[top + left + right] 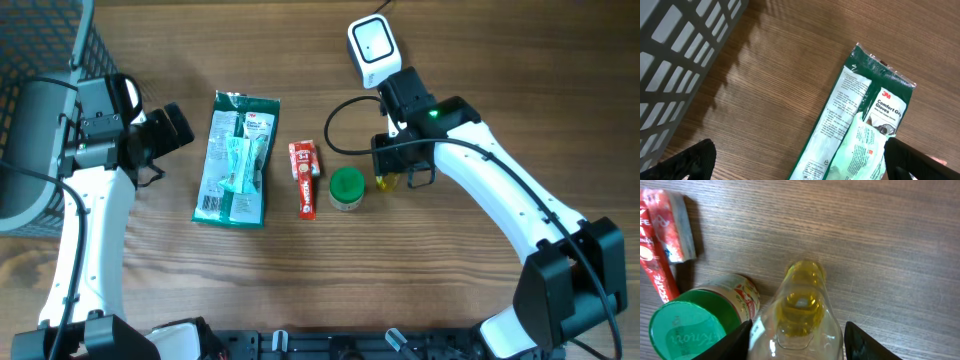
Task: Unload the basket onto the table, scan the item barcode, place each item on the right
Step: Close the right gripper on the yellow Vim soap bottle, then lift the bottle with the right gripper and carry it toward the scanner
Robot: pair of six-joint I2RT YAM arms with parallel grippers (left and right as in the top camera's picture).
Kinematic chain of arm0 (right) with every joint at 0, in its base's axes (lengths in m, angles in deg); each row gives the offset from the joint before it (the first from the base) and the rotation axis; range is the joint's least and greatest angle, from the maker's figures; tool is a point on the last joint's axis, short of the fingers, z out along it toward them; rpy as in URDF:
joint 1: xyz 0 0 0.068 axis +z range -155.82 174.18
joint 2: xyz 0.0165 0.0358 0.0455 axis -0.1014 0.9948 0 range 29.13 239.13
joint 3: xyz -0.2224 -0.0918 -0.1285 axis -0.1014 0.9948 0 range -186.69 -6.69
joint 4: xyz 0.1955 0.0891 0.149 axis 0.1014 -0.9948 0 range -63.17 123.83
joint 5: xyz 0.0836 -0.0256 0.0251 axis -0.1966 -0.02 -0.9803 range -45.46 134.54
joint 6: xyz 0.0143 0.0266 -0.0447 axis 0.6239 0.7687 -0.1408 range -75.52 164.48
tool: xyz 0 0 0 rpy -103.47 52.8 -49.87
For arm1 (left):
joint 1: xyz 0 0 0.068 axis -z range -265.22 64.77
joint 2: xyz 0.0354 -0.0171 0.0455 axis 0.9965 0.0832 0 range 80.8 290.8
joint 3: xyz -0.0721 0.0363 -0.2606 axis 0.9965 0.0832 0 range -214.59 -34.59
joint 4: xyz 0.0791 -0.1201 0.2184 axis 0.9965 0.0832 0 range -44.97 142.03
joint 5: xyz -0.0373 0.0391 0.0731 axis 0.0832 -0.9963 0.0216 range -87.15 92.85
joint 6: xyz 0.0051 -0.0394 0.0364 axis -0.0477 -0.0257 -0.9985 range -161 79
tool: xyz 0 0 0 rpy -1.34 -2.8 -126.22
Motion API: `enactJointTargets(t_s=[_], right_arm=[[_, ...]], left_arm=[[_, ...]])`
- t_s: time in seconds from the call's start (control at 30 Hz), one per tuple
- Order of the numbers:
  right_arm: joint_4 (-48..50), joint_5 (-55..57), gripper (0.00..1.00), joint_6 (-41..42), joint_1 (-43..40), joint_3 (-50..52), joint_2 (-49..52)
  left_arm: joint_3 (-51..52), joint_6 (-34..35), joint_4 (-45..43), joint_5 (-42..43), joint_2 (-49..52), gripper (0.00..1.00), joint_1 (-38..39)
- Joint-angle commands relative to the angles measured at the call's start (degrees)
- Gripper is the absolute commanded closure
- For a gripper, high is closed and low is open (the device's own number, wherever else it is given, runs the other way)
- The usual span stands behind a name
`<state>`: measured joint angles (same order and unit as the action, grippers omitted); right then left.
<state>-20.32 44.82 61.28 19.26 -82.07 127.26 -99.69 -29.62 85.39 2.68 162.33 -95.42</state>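
Overhead: the small yellow bottle [385,182] sits right of the tabletop's [300,290] centre, under the right gripper [397,172] and just beside a green-lidded jar [347,188]. A red sachet [303,178] and a glove packet [237,158] lie further left. The white scanner [372,45] is near the far edge, and a basket [40,60] is at the far left corner. The left gripper [175,128] hangs just left of the packet.

Left wrist: its fingers [690,160] stand wide apart, holding nothing, with the packet below them.

Right wrist: the jaws flank the bottle on both sides; whether they press on it I cannot tell
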Motion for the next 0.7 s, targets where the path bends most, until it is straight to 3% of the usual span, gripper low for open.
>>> enactJointTargets(t_s=[0.0, 0.27, 0.43, 0.67], right_arm=[[1.0, 0.8, 0.42, 1.9, 0.1, 3.0, -0.1], [4.9, 1.6, 0.46, 1.6, 0.0, 3.7, -0.1], [4.6, 1.6, 0.59, 1.6, 0.0, 3.1, -0.3], [-6.7, -3.6, 0.65, -0.2, -3.4, -12.4, -1.1]], left_arm=[[-0.3, -0.7, 0.0, -0.2, 0.0, 0.0, -0.2], [-0.3, -0.7, 0.0, -0.2, 0.0, 0.0, -0.2], [-0.3, -0.7, 0.0, -0.2, 0.0, 0.0, -0.2], [-0.3, -0.7, 0.0, -0.2, 0.0, 0.0, -0.2]])
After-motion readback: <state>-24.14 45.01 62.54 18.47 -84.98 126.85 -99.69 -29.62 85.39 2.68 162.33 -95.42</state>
